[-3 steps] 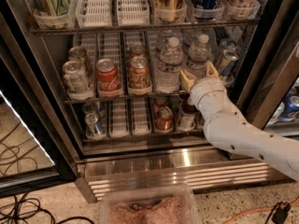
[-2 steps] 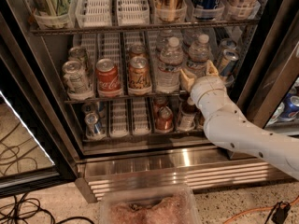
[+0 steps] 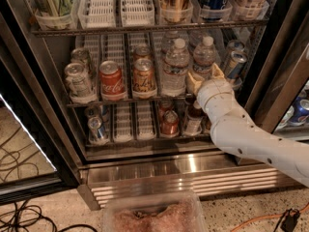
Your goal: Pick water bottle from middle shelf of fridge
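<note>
Nearest the camera, a clear plastic tub [image 3: 153, 212] with pinkish-brown contents is noted on the speckled floor. Dark cables [image 3: 21, 215] are noted at its left and an orange cable [image 3: 244, 217] at its right. Behind the tub, the ribbed steel grille [image 3: 193, 183] at the base of the fridge [image 3: 145, 164] is seen.

The white arm [image 3: 251, 137] is extended from the right foreground into the open fridge. The gripper [image 3: 205, 77] is held at the front right of the middle shelf [image 3: 120, 101]. Its tan fingers [image 3: 192, 82] are spread apart, one on each side of the lower body of the water bottle [image 3: 203, 54]; contact cannot be determined.

The water bottle is found upright in the right part of the middle shelf. A second clear bottle [image 3: 175, 64] stands just to its left and a tilted silver-blue can [image 3: 234, 64] to its right. Further left along the rack, a brown can [image 3: 144, 77], a red cola can [image 3: 111, 79] and a silver can [image 3: 77, 80] are recorded.

On the rack below, a small brown-liquid bottle [image 3: 193, 121] and a copper can [image 3: 169, 122] are visible. On the rack above, white lane trays [image 3: 118, 6] are seen.
</note>
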